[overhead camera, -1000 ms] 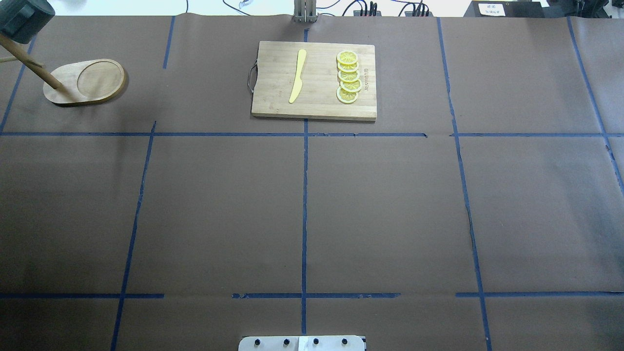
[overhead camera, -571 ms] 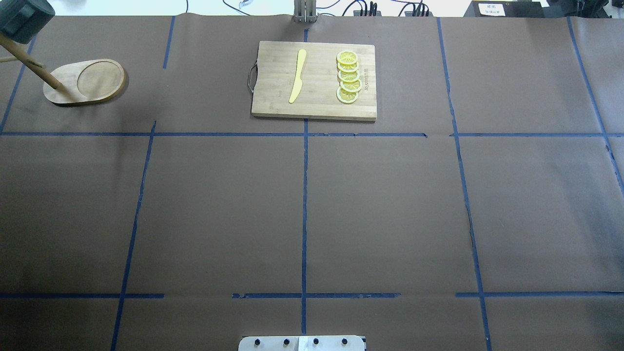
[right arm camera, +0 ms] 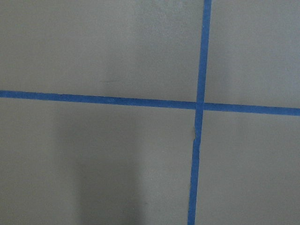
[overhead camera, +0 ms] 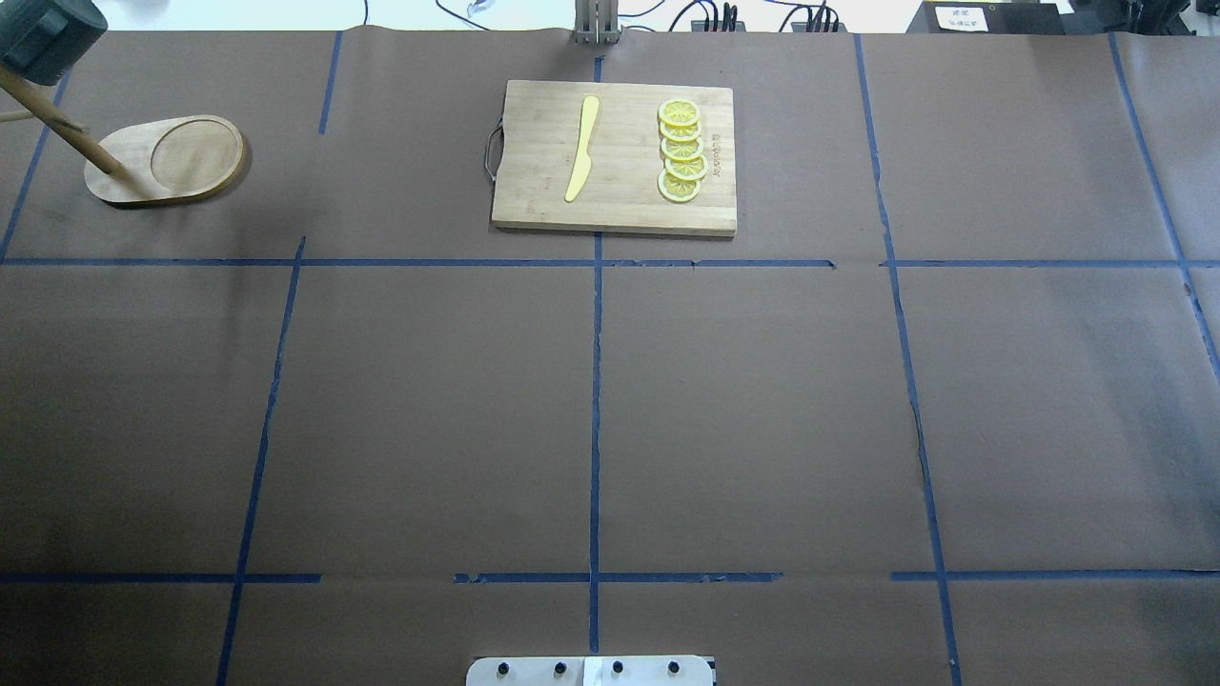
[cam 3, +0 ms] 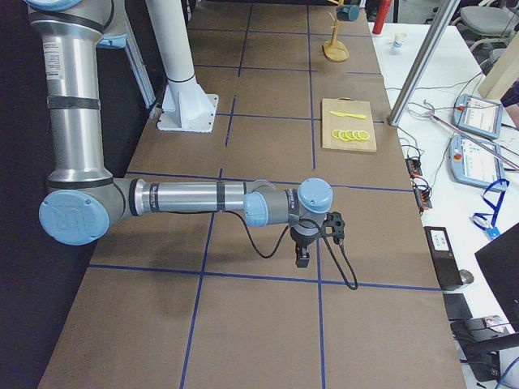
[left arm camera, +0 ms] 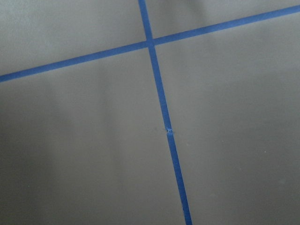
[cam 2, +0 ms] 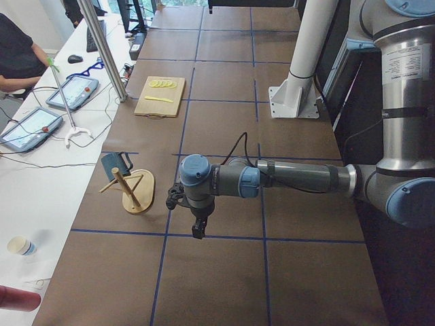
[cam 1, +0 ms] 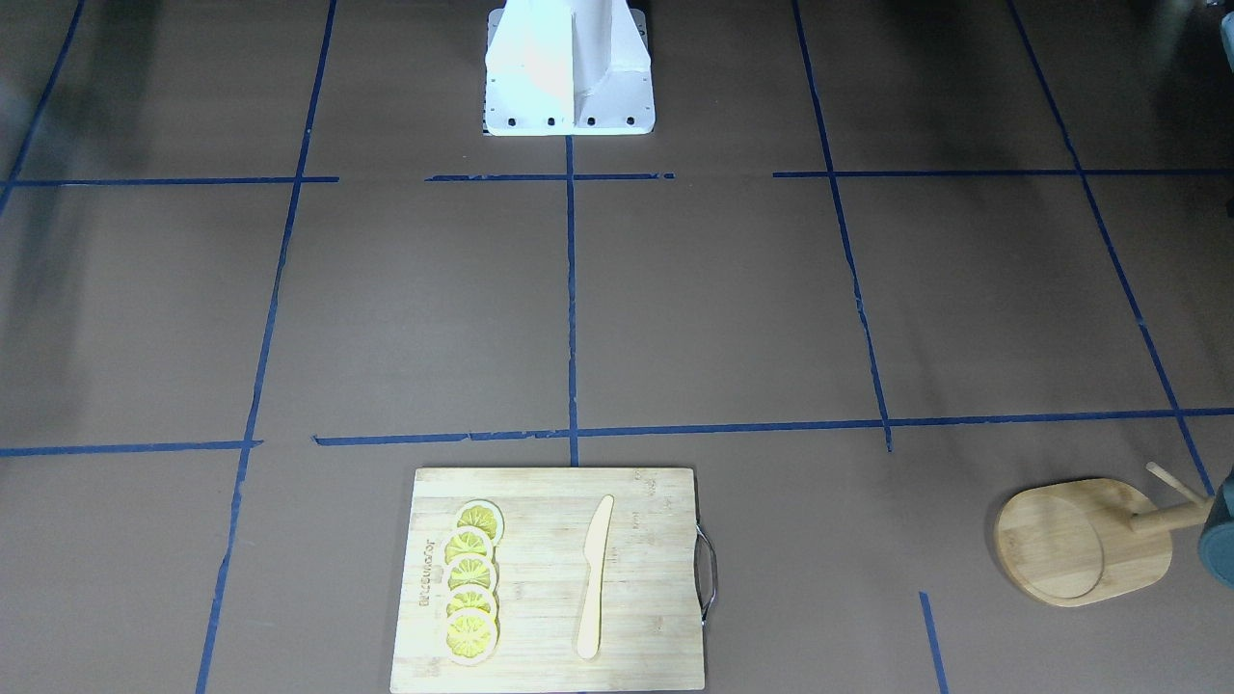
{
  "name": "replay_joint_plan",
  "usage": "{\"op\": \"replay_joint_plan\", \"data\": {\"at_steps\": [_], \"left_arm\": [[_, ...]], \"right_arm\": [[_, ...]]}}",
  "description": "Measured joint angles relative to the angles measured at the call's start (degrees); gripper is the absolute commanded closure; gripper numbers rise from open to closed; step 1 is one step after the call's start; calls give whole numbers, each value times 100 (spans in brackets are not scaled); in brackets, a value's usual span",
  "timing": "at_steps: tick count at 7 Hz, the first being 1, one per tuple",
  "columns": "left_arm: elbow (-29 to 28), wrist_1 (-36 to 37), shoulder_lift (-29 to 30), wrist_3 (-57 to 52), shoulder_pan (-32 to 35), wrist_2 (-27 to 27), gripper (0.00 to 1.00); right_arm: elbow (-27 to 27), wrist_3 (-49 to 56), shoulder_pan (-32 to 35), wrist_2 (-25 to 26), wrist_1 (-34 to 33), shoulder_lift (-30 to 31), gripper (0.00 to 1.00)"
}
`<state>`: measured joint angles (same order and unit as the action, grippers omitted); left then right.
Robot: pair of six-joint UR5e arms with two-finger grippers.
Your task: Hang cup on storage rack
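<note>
Where you look from left end, cup (cam 2: 112,163) hangs on upper peg of storage rack (cam 2: 138,195), off surface (overhead camera: 429,400), near far left corner. Left pincer (cam 2: 198,233) points down over surface, near rack but apart from it; right pincer (cam 3: 302,261) points down well away. You cannot tell whether either pincer is apart or together. Cutting board (overhead camera: 610,157) with lemon slices (overhead camera: 681,151) lies at far edge, middle.

Teal cup (cam 2: 111,164) on bamboo rack (cam 2: 142,194) peg
</note>
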<state>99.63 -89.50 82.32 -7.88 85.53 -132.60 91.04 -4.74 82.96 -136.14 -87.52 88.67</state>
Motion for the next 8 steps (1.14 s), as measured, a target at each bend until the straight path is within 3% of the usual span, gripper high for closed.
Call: {"op": "replay_joint_plan", "data": {"at_steps": [3,8], "left_arm": [[83,-11,-50,-1,33,-8,0],[131,-25,-51,33,46,-4,0]], "right_arm": [[89,54,114,-173,-78,44,0],[148,34,261,108,-102,57,0]]}}
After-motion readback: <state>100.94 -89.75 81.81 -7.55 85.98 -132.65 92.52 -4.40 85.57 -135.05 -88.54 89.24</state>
